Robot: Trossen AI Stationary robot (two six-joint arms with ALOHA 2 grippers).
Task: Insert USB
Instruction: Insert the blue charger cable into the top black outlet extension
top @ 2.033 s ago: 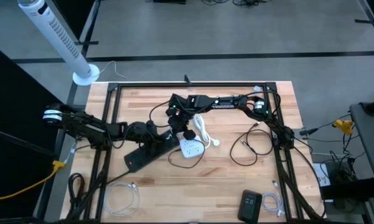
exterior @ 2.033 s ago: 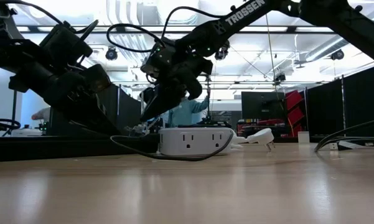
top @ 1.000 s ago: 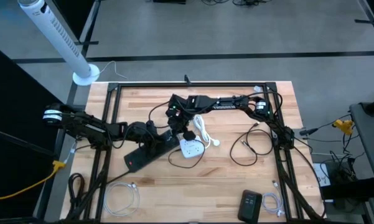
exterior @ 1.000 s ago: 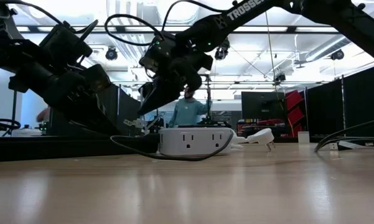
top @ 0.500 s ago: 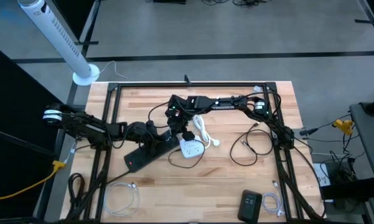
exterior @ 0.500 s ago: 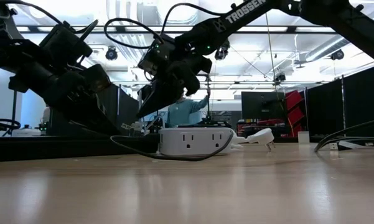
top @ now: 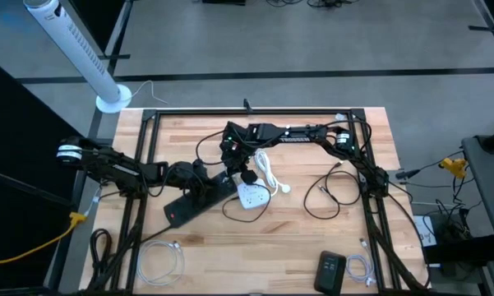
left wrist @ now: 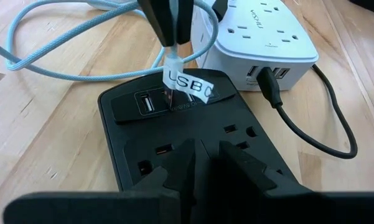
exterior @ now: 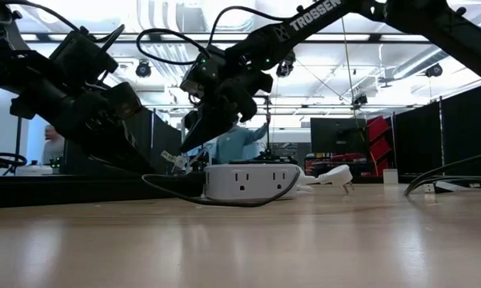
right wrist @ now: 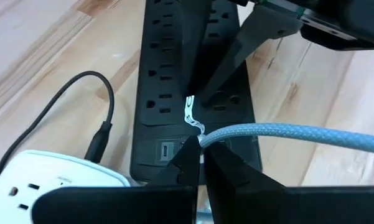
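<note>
the usb plug, tagged with a white "usb" label, sits with its tip at a port on the black power strip near the table's middle. the right gripper is clamped on its light blue cable. the left gripper, fingers nearly together, presses on the strip. a white power strip lies just right.

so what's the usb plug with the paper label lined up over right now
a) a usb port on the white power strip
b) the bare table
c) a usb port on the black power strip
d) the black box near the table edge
c: in the left wrist view the right gripper holds the labelled usb plug with its tip at a usb port on the black power strip, while the white power strip lies beside it with a black cable already plugged in.
</note>
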